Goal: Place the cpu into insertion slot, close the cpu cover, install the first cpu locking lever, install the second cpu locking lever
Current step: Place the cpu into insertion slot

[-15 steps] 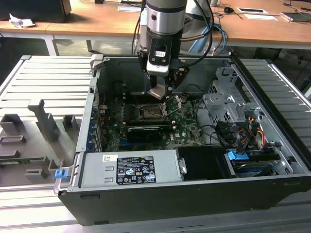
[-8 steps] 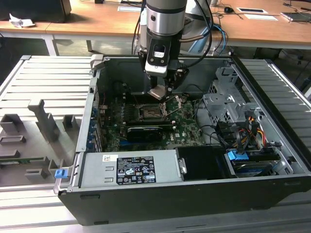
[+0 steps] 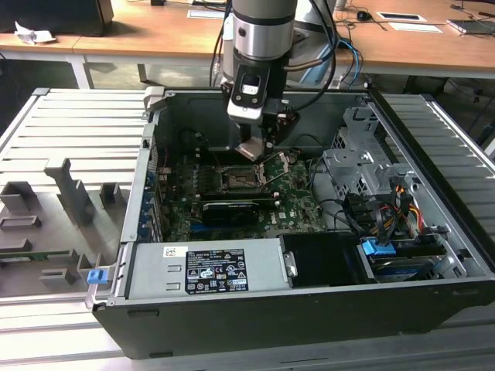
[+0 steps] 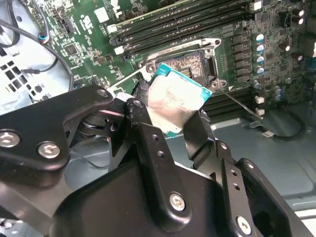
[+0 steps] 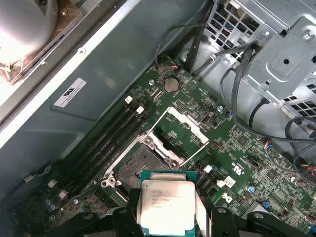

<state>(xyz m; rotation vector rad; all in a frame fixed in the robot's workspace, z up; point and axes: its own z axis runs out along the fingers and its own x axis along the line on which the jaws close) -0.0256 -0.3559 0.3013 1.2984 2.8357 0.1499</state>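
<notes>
My gripper (image 3: 254, 147) hangs inside the open computer case, shut on the cpu (image 3: 252, 149), a flat silvery square chip with a green edge. In both wrist views the chip (image 4: 175, 101) (image 5: 165, 206) sits between the black fingers (image 4: 143, 111), tilted and held above the board. The insertion slot (image 3: 235, 179) (image 4: 196, 63) (image 5: 140, 165) is a dark square socket with a metal rim, bare, just below and in front of the chip. The cpu cover (image 5: 180, 129) is swung open beside the slot. A thin locking lever (image 4: 242, 104) sticks out from the socket's corner.
Memory slots (image 4: 187, 24) (image 5: 108, 143) run alongside the socket. A long black card (image 3: 230, 210) lies near it on the green board. A grey drive cage (image 3: 363, 166) with cables (image 3: 379, 216) stands at the exterior view's right, and a power supply (image 3: 205, 270) at the front.
</notes>
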